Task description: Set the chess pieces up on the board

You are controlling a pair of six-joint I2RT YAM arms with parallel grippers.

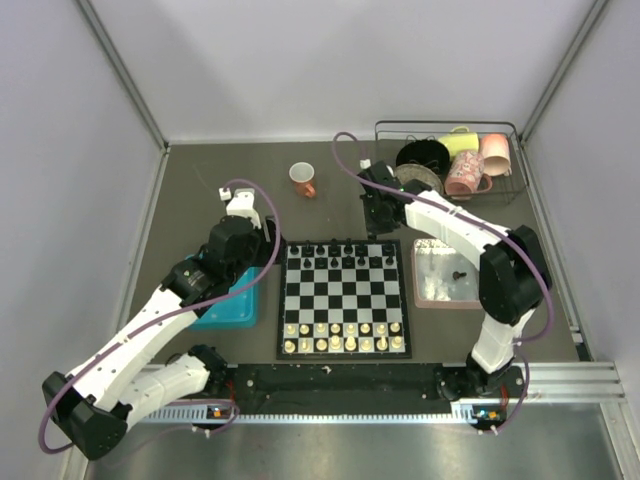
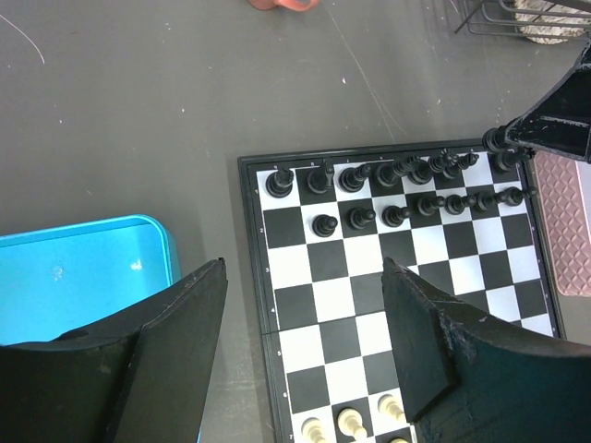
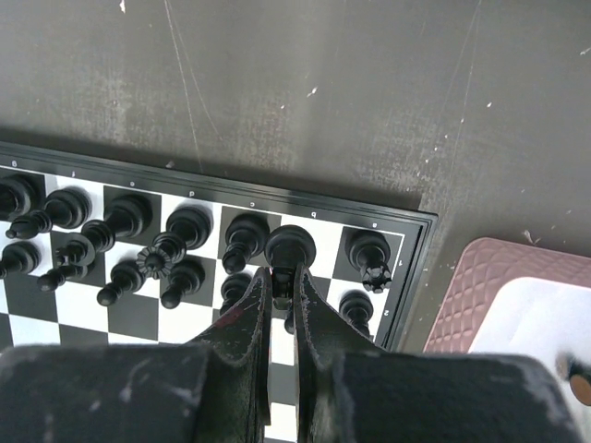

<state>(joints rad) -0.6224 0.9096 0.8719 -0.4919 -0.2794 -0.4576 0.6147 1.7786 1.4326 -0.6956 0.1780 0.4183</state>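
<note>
the right fingers were pinched on a black chess piece in the board's far row, near its right corner. the left fingers hung wide open and empty above the board's left edge.

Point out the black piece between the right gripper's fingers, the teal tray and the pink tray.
black piece (image 3: pixel 289 245): right wrist view, its round head.
teal tray (image 2: pixel 83 277): left wrist view, bare inner floor.
pink tray (image 1: pixel 432 288): top external view, bare inner floor.
</note>
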